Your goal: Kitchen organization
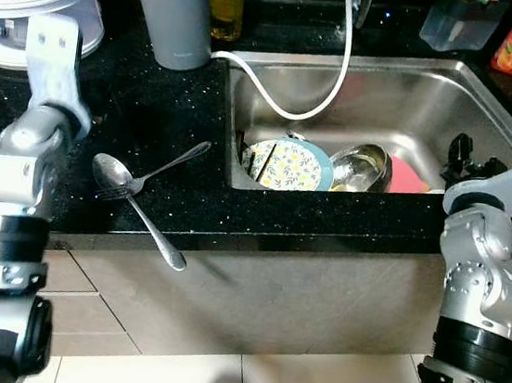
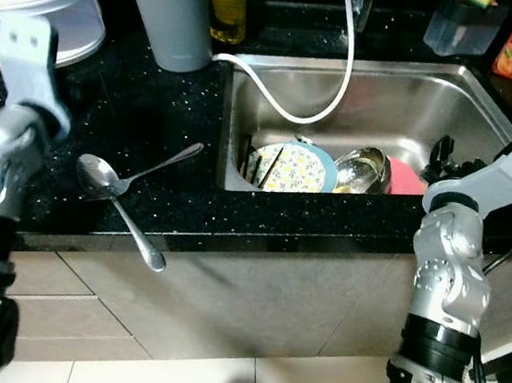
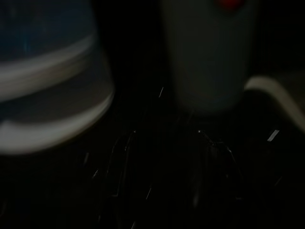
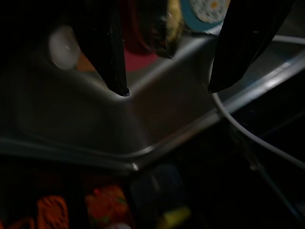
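The grey flask (image 1: pixel 172 8) left of the sink (image 1: pixel 381 85) bears a red round badge (lettering too small to read).

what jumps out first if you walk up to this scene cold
Probably the steel sink sunk in the black speckled countertop, holding a floral plate with a blue rim, a steel bowl and something pink. On the counter left of it, a silver spoon and fork lie crossed. The right gripper hangs open over the sink.
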Available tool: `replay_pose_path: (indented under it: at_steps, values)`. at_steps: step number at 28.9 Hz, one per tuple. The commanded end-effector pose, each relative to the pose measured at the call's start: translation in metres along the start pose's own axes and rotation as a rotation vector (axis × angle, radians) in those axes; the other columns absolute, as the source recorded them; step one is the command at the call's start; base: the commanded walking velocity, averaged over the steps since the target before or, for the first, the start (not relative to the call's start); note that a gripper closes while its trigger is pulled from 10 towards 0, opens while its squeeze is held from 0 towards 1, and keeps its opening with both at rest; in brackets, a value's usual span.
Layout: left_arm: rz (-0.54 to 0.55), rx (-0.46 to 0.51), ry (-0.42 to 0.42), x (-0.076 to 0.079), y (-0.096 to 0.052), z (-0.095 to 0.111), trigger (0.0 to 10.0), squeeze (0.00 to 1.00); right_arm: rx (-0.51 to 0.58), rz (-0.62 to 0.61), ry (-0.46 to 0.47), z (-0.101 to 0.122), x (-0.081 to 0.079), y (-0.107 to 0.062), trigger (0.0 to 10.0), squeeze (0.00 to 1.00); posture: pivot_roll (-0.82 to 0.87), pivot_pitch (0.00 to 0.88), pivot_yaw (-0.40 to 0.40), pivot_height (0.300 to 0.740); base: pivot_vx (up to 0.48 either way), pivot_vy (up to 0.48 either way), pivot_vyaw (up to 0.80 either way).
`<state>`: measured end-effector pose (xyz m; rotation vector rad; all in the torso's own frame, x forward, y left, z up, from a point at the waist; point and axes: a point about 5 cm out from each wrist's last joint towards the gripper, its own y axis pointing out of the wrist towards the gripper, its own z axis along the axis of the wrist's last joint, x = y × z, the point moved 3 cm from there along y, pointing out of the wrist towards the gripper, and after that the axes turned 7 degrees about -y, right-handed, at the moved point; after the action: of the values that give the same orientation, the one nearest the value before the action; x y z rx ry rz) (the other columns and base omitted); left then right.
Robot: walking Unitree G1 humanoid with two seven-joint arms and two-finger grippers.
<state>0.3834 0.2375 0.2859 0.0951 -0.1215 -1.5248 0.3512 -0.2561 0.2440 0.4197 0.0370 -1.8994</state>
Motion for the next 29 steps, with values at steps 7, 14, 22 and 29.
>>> replay_pose_path:
  at_steps: [7,14,22,29]
  values:
    - [-0.008,-0.131,-0.089,0.02,0.02,-0.033,10.0,0.0,-0.004,0.016,-0.004,-0.003,-0.006,0.003,10.0,0.0,0.05,0.006,0.014,0.74,0.0,0.0,0.0]
    - [0.092,-0.288,-0.177,0.031,0.033,-0.077,10.0,0.0,0.014,0.03,-0.016,0.001,-0.009,0.0,10.0,0.0,0.02,0.014,0.035,0.74,0.0,0.0,0.0]
    - [0.316,-0.307,-0.195,0.006,0.028,-0.089,10.0,0.0,0.008,-0.005,-0.031,0.0,0.003,-0.005,10.0,0.0,0.01,0.036,0.036,0.74,0.0,0.0,0.0]
    - [0.389,-0.329,-0.218,-0.009,0.027,-0.096,10.0,0.0,-0.005,0.029,-0.017,-0.004,-0.01,0.0,10.0,0.0,0.03,0.033,0.024,0.74,0.0,0.0,0.0]
